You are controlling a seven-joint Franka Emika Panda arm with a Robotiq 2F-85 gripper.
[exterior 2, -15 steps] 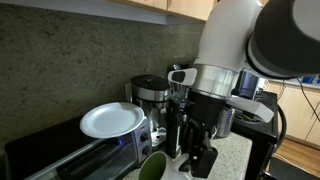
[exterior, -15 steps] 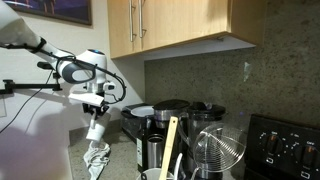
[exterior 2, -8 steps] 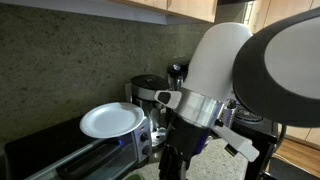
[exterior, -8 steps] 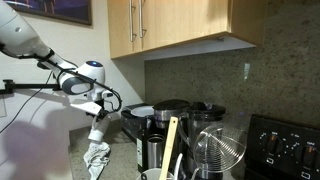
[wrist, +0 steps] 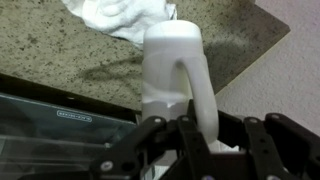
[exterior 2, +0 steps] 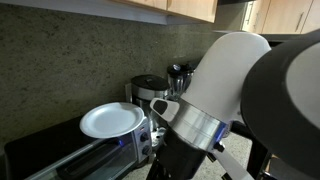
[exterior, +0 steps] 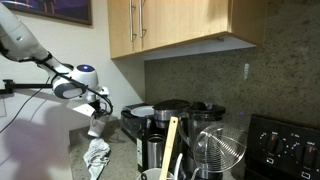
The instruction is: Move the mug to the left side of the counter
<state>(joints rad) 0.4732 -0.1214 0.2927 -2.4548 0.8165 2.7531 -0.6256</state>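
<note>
Gripper (wrist: 190, 135) clamped on the white mug's (wrist: 172, 60) handle: carry it level, lower it gently onto the counter's (wrist: 60, 50) left side, clear of the cloth (wrist: 120, 15).

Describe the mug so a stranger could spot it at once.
Look at the pale speckled counter in the wrist view, just below the crumpled white cloth. The white mug is in the hand, gripped by its handle. Unlike the rumpled cloth, it is a smooth, tall cylinder.
</note>
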